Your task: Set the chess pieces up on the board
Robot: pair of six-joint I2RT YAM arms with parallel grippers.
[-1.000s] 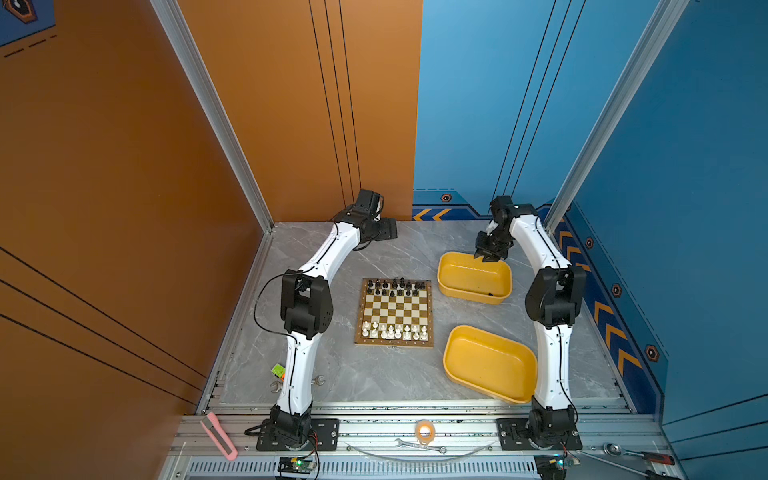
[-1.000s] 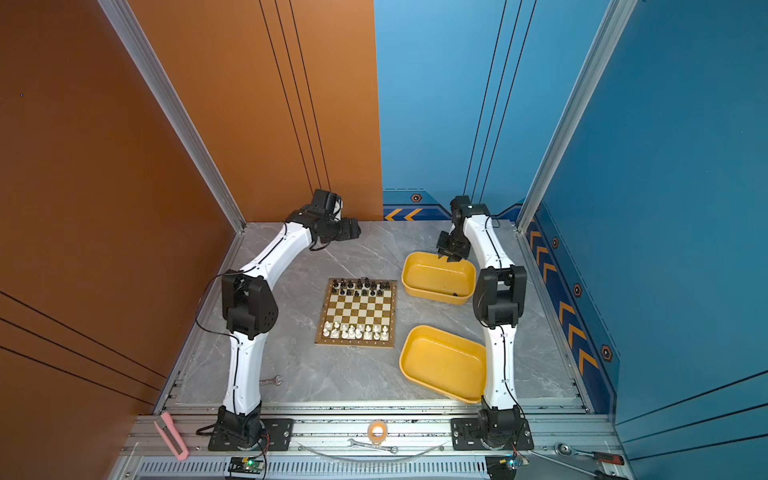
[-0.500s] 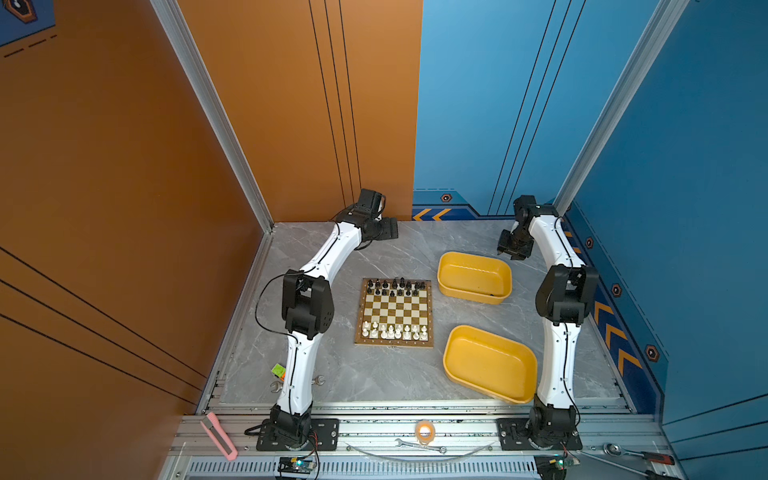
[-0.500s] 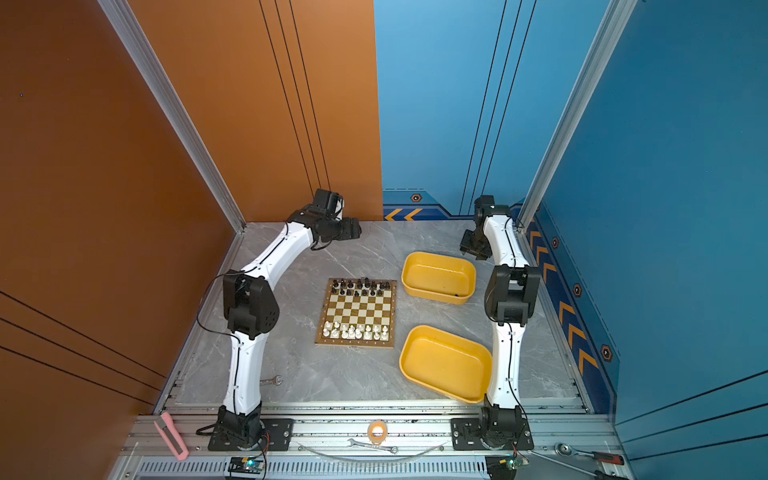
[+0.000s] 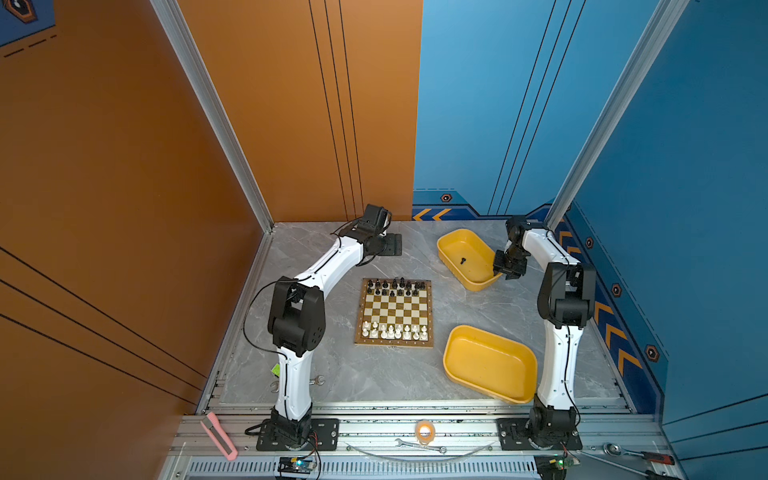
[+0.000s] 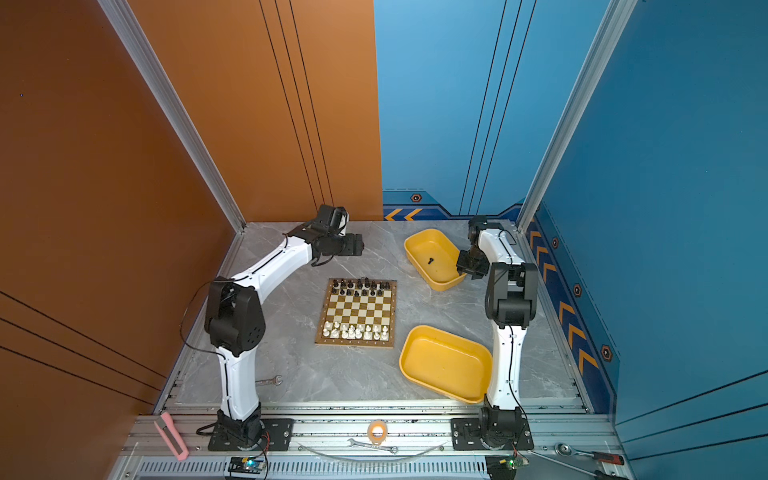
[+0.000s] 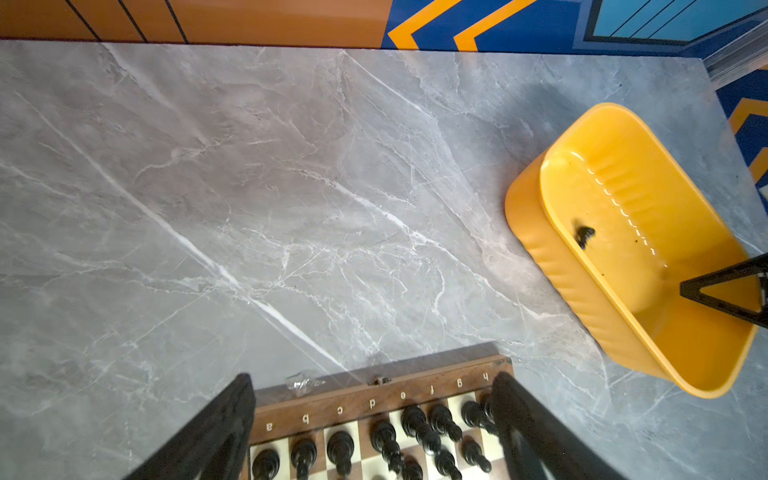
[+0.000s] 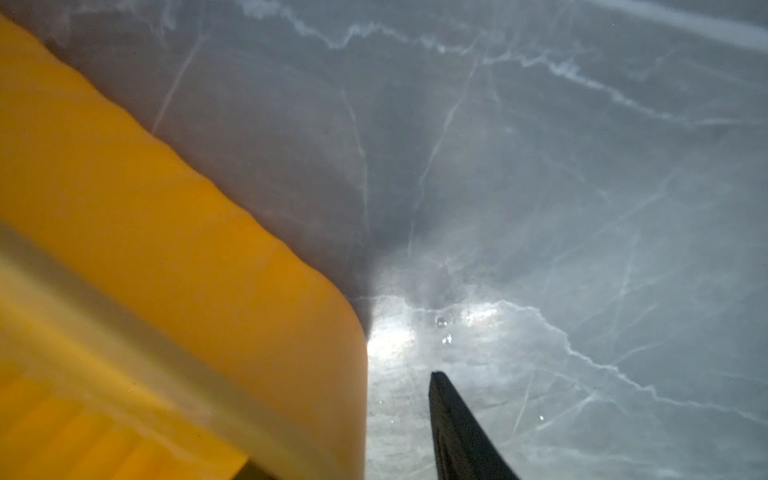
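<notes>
The board [image 5: 394, 311] lies mid-table, black chess pieces [image 5: 395, 286] on its two far rows and white ones [image 5: 395, 331] on its two near rows. One black piece [image 5: 463, 260] lies in the far yellow tray [image 5: 478, 249], which stands slantwise. My right gripper [image 5: 508, 268] is at that tray's near right corner. Its jaws straddle the tray wall [image 8: 166, 249], and the outer finger [image 8: 457, 436] stands a gap away from it. My left gripper [image 7: 372, 378] is open and holds nothing, behind the board's far edge [image 7: 374, 399].
A second yellow tray [image 5: 490, 365] sits near right of the board with nothing in it. A wrench [image 5: 316, 380] lies by the left arm's base. A pink cutter [image 5: 218, 434] and a tape roll [image 5: 424, 430] rest on the front rail. Walls close in at the back and on both sides.
My right gripper went from over the far tray out to the right, then down to the tray's near right corner. The tray has turned slantwise. The left arm has moved a little.
</notes>
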